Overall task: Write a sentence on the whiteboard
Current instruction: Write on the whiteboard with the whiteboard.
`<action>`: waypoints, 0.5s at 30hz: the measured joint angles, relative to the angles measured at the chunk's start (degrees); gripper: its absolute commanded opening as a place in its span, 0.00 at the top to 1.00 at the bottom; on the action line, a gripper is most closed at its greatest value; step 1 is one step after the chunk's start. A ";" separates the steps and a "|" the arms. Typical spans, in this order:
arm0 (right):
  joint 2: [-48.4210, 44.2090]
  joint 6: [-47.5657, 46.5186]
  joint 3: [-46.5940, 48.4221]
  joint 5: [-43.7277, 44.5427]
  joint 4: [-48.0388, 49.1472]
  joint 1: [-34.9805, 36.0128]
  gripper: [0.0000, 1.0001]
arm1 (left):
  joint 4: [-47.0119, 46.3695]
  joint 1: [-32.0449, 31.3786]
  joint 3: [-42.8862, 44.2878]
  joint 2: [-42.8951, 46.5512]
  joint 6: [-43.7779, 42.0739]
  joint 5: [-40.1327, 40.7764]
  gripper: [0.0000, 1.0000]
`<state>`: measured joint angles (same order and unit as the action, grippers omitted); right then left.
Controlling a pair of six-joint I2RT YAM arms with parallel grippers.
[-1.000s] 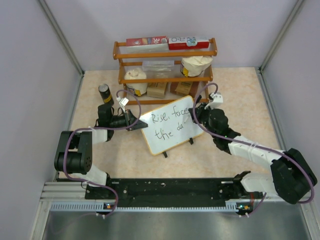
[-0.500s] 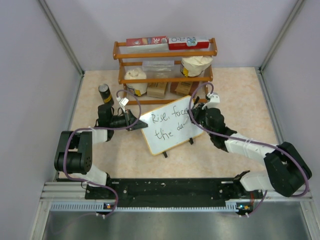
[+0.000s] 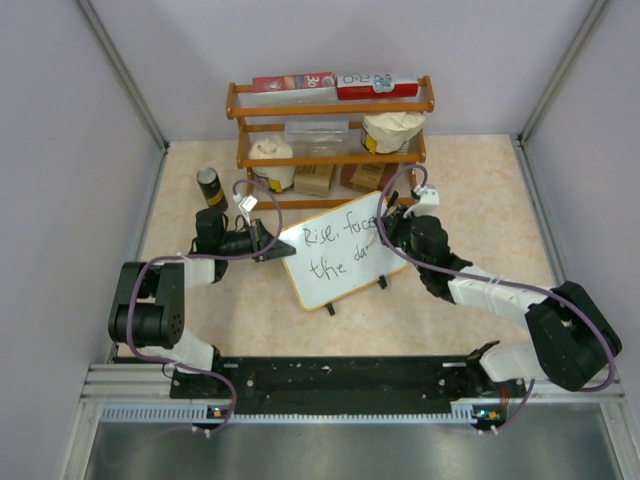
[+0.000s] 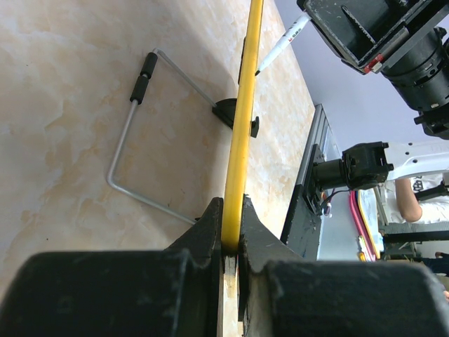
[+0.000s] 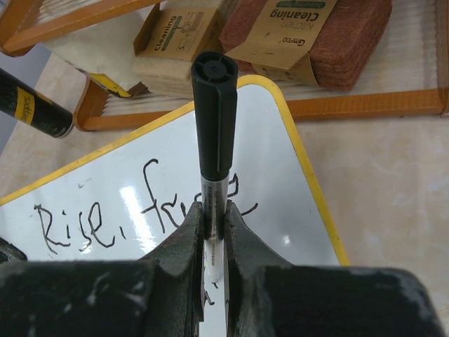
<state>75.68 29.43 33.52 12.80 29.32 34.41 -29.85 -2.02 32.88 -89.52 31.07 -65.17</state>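
We see the whiteboard propped tilted on the table between both arms, its sentence reading "Rise, face / the da". Our left gripper is clamped on the board's left edge; our right gripper pinches a black-capped marker, its tip at the board's face beside "da"

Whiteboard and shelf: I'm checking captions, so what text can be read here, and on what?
"Rise, face": first line of the sentence on the whiteboard.
"the da": its second line.
"Cleaning": sleeve of the brown scouring pads and of the pale sponge pack.
Red-and-white boxes, black can: print too blurred.
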 measured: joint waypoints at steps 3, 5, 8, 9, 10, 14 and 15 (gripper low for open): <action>0.59 0.00 0.02 0.04 0.55 0.00 1.00 | 0.00 0.00 0.00 0.00 0.02 0.00 1.00; 0.98 0.02 0.02 0.07 1.11 0.00 1.00 | 0.02 0.00 0.00 0.00 0.02 0.00 1.00; 1.11 0.20 -0.04 0.22 1.33 0.00 1.00 | 0.00 0.00 0.00 0.00 0.02 0.00 1.00; 1.11 0.22 -0.09 0.26 1.38 0.00 1.00 | 0.00 0.00 0.00 0.00 0.02 0.00 1.00; 1.11 0.24 -0.11 0.26 1.40 0.00 1.00 | 0.00 0.00 0.00 0.00 0.02 0.00 1.00; 1.09 0.42 -0.66 0.57 1.97 0.00 1.00 | 0.00 0.00 0.00 0.00 0.02 0.00 1.00; 1.09 0.48 -0.92 0.61 2.19 0.00 1.00 | 0.00 0.00 0.00 0.00 0.02 0.00 1.00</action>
<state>76.77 29.91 32.60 13.41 31.51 34.41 -29.85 -2.02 32.88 -89.52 31.09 -65.17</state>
